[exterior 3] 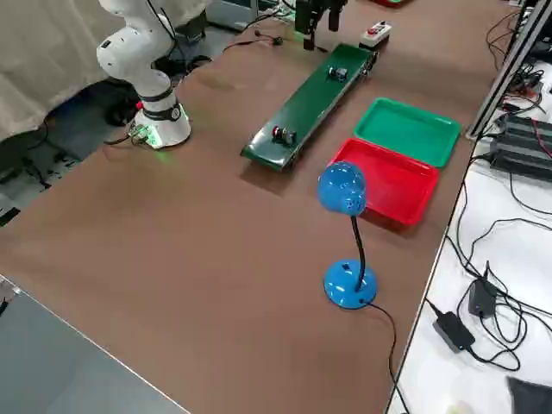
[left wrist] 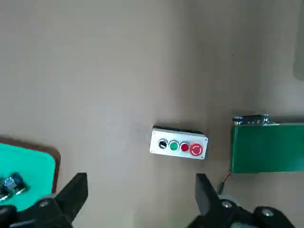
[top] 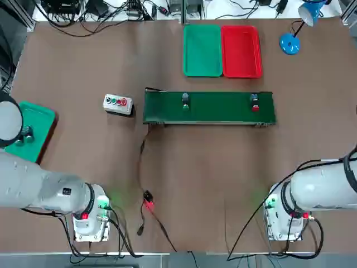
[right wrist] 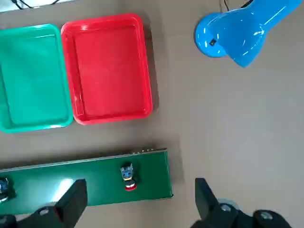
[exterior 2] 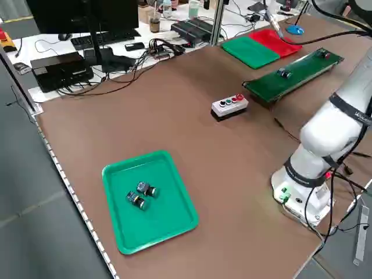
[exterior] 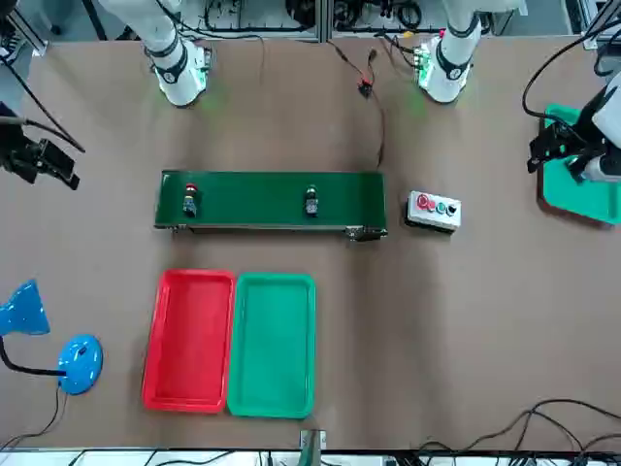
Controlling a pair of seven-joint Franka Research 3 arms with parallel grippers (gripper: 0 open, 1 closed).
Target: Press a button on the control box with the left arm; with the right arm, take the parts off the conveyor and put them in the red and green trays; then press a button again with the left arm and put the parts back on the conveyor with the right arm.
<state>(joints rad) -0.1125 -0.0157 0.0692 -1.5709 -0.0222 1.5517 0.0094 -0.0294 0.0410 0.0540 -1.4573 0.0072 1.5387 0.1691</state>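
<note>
Left tool [left wrist: 137, 199]: fingers wide, empty, raised over the counter [top: 83, 156] short of the control box [top: 117, 104], not yet pressing.
Right tool [right wrist: 137, 202]: wide, empty, high near the conveyor [top: 223, 109] end, waiting its turn.
Parts: green-tipped part [top: 186, 101] mid-belt, red-tipped part [top: 254, 102] near its right end.
Trays: red tray [top: 241, 51] and green tray [top: 202, 50] empty behind the belt, within right-arm reach.

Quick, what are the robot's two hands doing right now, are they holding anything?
Left hand: open, holding nothing, above the table.
Right hand: open, holding nothing, above the table.
</note>
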